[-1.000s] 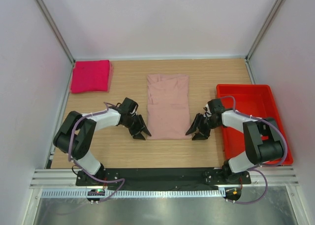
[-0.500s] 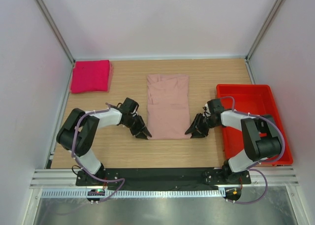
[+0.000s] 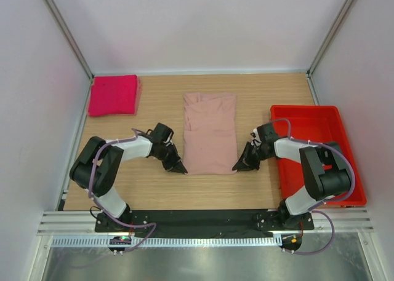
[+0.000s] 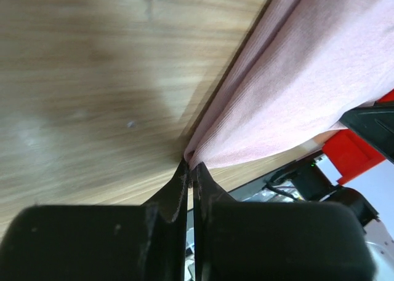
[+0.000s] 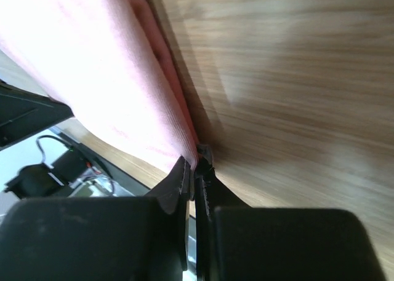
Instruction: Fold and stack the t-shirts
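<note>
On a wooden table (image 3: 258, 96), my left gripper (image 3: 180, 168) and right gripper (image 3: 237, 166) each pinch closed on a near corner of the folded pale pink t-shirt (image 3: 210, 130).

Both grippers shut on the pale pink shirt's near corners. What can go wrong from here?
1. The left gripper and right gripper catch only the very corner tips of the pale pink shirt; the cloth may slip out on lifting.
2. The shirt lies in folded layers; a pinch on some layers only would likely let the fold fall open.
</note>
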`<act>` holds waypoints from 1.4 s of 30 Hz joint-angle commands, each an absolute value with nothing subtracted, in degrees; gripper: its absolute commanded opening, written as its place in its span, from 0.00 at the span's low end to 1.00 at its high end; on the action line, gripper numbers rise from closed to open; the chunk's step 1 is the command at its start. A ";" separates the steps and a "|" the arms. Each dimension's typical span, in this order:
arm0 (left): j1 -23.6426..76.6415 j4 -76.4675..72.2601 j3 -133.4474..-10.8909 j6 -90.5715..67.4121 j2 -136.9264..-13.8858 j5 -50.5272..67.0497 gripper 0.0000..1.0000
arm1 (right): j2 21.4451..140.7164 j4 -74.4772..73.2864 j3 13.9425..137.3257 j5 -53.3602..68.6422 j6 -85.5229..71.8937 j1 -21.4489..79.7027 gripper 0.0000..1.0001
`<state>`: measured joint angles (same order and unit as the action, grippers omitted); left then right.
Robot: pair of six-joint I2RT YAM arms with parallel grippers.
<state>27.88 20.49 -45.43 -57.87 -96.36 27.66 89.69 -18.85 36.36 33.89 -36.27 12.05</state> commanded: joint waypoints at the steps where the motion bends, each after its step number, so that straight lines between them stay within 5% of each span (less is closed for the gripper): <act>1: 28.47 23.11 -42.28 -55.02 -91.86 22.59 0.00 | 87.28 -20.65 35.95 27.77 -32.26 14.85 0.02; 19: 39.20 37.25 -41.38 -61.44 -69.35 17.68 0.00 | 60.73 -36.82 32.33 29.09 -39.02 21.80 0.01; 42: 17.41 48.26 -95.44 -44.47 -108.17 28.21 0.00 | 105.72 -45.00 87.35 34.80 -31.38 10.38 0.01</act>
<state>19.00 47.97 -90.61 -46.48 -105.62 24.45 103.90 -43.42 81.95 32.01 -32.45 11.62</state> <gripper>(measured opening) 0.009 0.077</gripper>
